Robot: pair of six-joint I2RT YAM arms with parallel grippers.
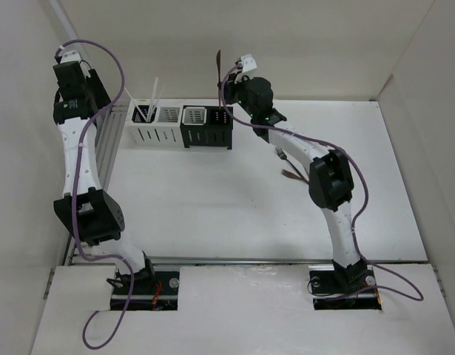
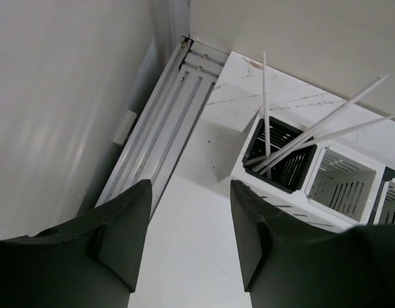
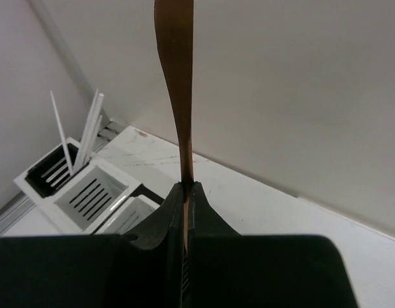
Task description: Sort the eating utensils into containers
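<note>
Four caddies stand in a row at the back: a white pair (image 1: 154, 124) and a black pair (image 1: 206, 127). White chopsticks (image 1: 150, 100) stand in the leftmost white caddy (image 2: 279, 156). My right gripper (image 3: 186, 187) is shut on a thin copper utensil (image 3: 176, 90) that points upward. In the top view it (image 1: 220, 65) is held by the right gripper (image 1: 231, 80) above and behind the rightmost black caddy. Which kind of utensil it is stays hidden. My left gripper (image 2: 191, 192) is open and empty, above the table left of the white caddies.
A silver fork (image 1: 281, 154) and a dark copper utensil (image 1: 294, 174) lie on the table beside the right arm's forearm. An aluminium rail (image 2: 165, 128) runs along the left wall. White walls (image 1: 301, 44) close the back and sides.
</note>
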